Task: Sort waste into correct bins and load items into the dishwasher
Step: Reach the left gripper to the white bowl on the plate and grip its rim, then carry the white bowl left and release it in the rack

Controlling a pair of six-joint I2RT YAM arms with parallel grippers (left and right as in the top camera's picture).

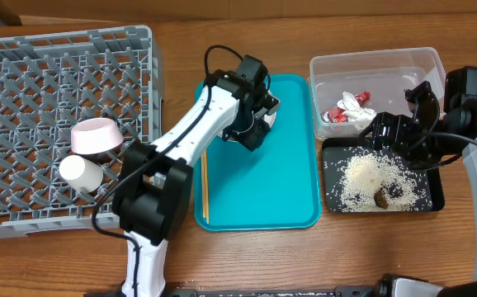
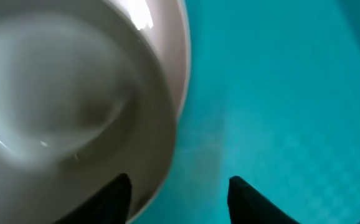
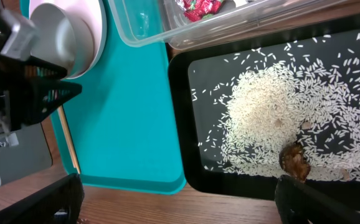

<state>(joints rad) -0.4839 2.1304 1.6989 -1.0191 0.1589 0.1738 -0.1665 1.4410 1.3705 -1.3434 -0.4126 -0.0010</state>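
Rack [image 1: 24,99] filled the left of the overhead view, with the pink bowl [image 1: 96,136] and white cup [image 1: 80,173] already in its lower right part. That side looked safe.

Chopsticks [image 1: 205,186] lay flat along the teal tray's [image 1: 288,190] left edge. They're thin and low, so likely a hard pick later, and a swinging arm could knock them off.

Left pincer [image 2: 180,199] was at the top of the teal tray. Its fingers were apart and straddled a whitish rim, one inside and one outside, not visibly pinching yet. The right wrist view showed the pale bowl [image 3: 61,37] sitting on the white plate [image 3: 99,43]; couldn't tell whose rim it was.

Risks there:
- An edge grip that shallow could let the dish pivot or slip on lift.
- The stacked pair could drag or separate and drop.

At upper right, the wrapper [image 1: 350,109] was in the clear tub [image 1: 387,66]. Below it, rice [image 1: 370,177] and the brown lump [image 1: 382,196] were in the black tray [image 1: 436,194]. Right pincer [image 3: 177,183] hung over that tray, spread wide and holding nothing. A low move could scatter grains onto the table [image 1: 346,256].
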